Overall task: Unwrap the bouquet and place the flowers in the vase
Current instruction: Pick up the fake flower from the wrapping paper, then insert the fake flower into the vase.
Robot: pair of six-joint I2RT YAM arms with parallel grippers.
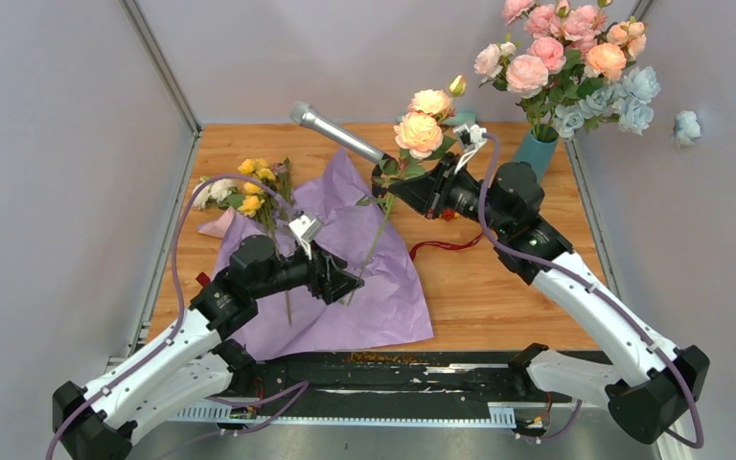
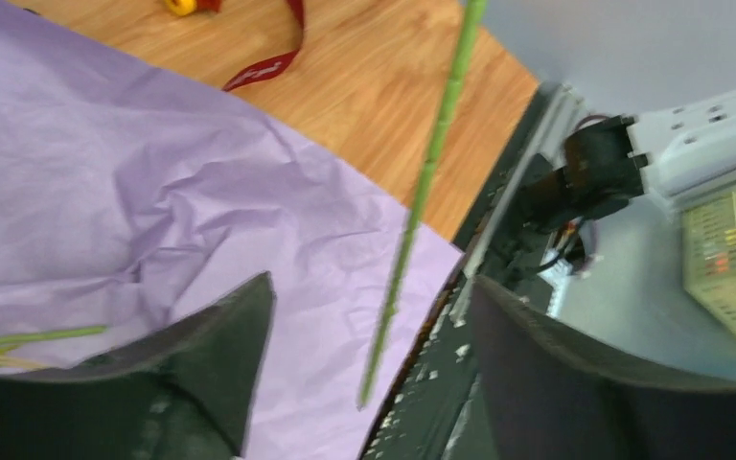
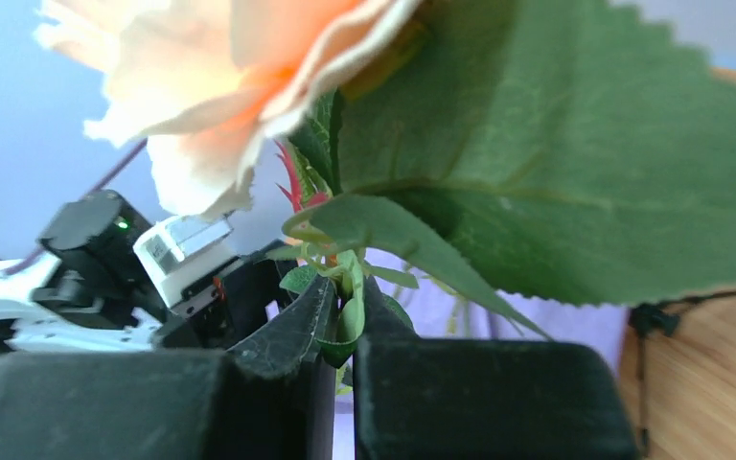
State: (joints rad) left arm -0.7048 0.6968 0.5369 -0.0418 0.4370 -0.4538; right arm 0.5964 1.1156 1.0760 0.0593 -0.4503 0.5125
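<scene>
Above the crumpled lilac paper (image 1: 374, 297), my left pincer (image 1: 343, 284) stands wide. A long green stem (image 2: 422, 196) passes between its fingers (image 2: 220, 364) and touches neither. Only the left wrist view shows that gap, with the stem's cut end hanging over the paper close to its near edge.

The right wrist view gives the other end: my right pincer (image 3: 345, 331) is clamped tight on the same stem just under a peach rose (image 3: 249, 77), with a broad serrated leaf (image 3: 585, 144) filling the frame beside it.

From overhead alone, the vase (image 1: 535, 153) is seen at the far right of the table (image 1: 498, 287). It holds pink and peach roses among pale blue blooms (image 1: 632, 96) and stands apart from my right pincer. Yellow and cream roses (image 1: 249, 182) lie on the paper's far left corner. The dark red ribbon (image 1: 441, 246) trails on bare wood beside the paper. A microphone (image 1: 331, 132) slants just beside the held blooms.

My left arm bends inward from its near-left base, its wrist well above the paper. My right arm stretches diagonally from the near-right base toward the table's middle, wrist turned left, with the roses lifted clear of the surface.
</scene>
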